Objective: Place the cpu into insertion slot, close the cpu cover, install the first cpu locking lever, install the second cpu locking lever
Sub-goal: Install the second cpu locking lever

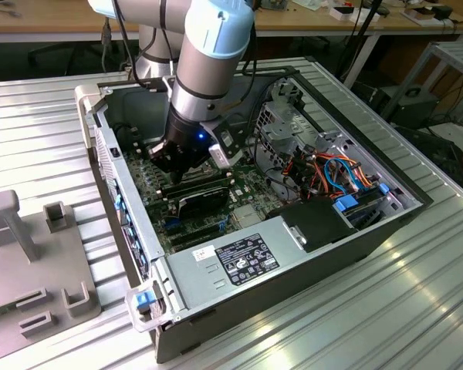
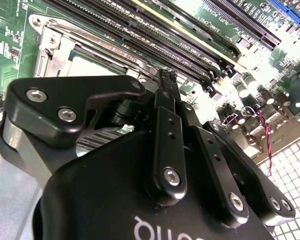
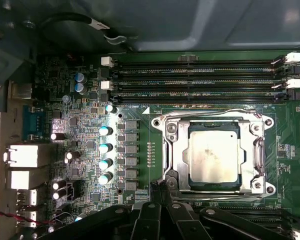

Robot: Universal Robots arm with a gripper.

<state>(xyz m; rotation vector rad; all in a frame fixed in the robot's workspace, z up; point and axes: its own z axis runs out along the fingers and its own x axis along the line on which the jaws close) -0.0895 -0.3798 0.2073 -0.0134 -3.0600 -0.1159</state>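
Silver-grey metal: the cpu (image 3: pixel 213 154) is lying flat in the insertion slot (image 3: pixel 213 186), its face showing through the square window.
Cover: the cpu cover (image 3: pixel 176 152) is lying down over the chip, framing it on all sides in the first wrist view.
Levers: thin wire locking levers (image 3: pixel 210 114) are running along the edges of the cover; I cannot tell whether they are hooked.
My tool: my tool (image 2: pixel 166 82) is reaching down over the motherboard (image 3: pixel 85 125), and its fingers (image 2: pixel 166 92) are pressed together, pinching nothing.
Tool position: in the first wrist view the fingertips (image 3: pixel 160 192) are sitting just beside one corner of the socket frame; whether they are touching it I cannot tell.
Memory slots: long black slots (image 3: pixel 195 80) are running in parallel just beyond the far edge of the socket.
Case: in the exterior view I am leaning my arm (image 1: pixel 208 62) into the open computer case (image 1: pixel 177 285), with my tool (image 1: pixel 170 158) low over the board.
Surface: the case is resting on a ribbed metal surface (image 1: pixel 417 308).
Fixture: a grey holder block (image 1: pixel 31 262) is standing on the surface at the exterior view's left, well apart from the case.
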